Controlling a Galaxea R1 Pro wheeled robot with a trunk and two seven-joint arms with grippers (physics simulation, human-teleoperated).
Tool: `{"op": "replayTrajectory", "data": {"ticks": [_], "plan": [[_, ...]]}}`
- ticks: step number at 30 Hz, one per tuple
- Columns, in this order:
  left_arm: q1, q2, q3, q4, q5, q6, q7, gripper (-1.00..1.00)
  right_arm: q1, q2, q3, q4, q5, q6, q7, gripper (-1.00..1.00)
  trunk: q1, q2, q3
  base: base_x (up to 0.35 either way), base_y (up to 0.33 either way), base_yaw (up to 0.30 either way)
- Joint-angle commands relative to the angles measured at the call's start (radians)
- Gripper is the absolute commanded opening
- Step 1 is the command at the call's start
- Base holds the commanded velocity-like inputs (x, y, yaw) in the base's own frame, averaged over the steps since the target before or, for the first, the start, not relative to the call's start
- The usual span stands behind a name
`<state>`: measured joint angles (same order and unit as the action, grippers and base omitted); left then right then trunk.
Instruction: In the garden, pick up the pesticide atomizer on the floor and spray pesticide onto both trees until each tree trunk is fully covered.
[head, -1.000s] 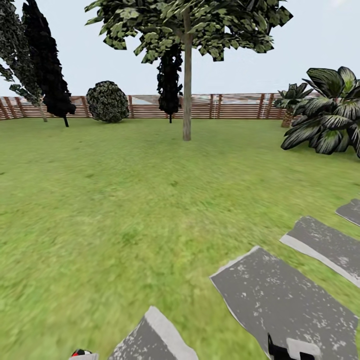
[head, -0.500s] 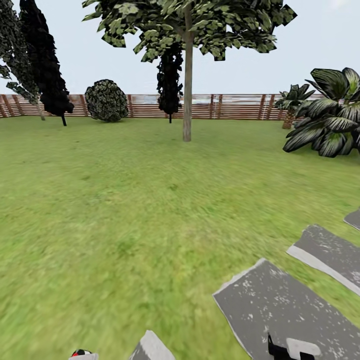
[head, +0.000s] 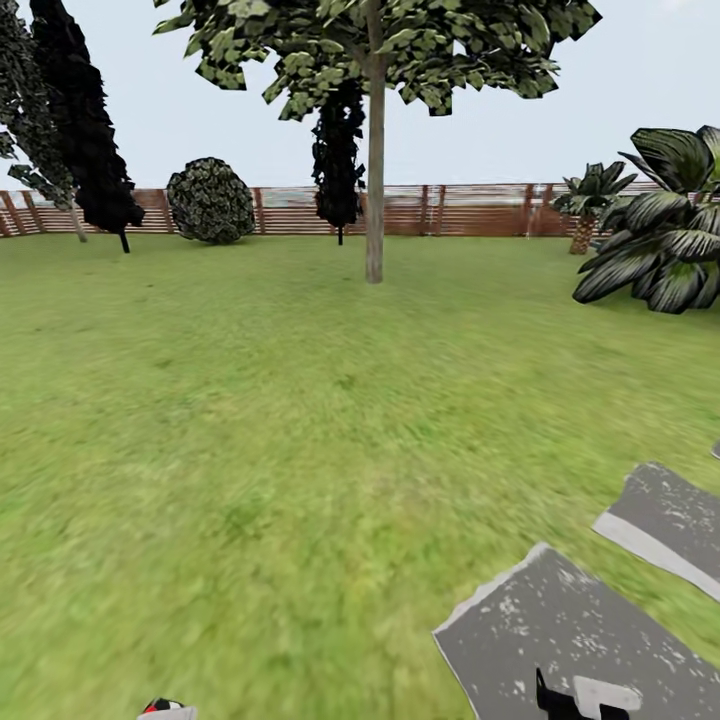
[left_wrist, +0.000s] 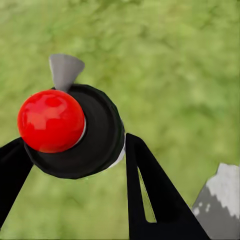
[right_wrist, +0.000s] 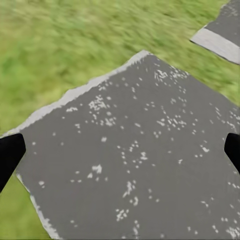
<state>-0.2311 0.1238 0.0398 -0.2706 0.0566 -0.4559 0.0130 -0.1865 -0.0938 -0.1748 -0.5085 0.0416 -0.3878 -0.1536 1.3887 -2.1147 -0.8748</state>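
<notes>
Now | left gripper (left_wrist: 75, 165) clamps pesticide atomizer (left_wrist: 70, 127) | right gripper (right_wrist: 120, 150) spread over paving stone (right_wrist: 140, 150)

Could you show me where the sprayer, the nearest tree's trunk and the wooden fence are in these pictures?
pesticide atomizer (left_wrist: 51, 120): left wrist view, on its red top.
tree trunk (head: 375, 180): head view, midway up the bare column.
fence (head: 470, 209): head view, on the brown slats right of the trunk.

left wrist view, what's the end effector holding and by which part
The pesticide atomizer: the left end effector clamps its black body from both sides, just below the red cap. The right end effector holds nothing.
</notes>
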Motion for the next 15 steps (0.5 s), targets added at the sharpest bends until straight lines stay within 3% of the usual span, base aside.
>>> {"op": "replayTrajectory", "data": {"ticks": [1, 15], "plan": [[-0.001, 0.000, -0.003, 0.001, 0.002, -0.003, 0.010, -1.00, -0.001, 0.000, -0.001, 0.001, 0.004, -0.003, -0.003, 1.00, 0.000, 0.000, -0.001, 0.337, 0.000, 0.000], [-0.001, 0.000, -0.003, 0.001, 0.003, -0.003, 0.010, -1.00, -0.001, 0.000, -0.001, 0.002, 0.004, -0.003, -0.004, 1.00, 0.000, 0.000, -0.001, 0.337, 0.000, 0.000]]}}
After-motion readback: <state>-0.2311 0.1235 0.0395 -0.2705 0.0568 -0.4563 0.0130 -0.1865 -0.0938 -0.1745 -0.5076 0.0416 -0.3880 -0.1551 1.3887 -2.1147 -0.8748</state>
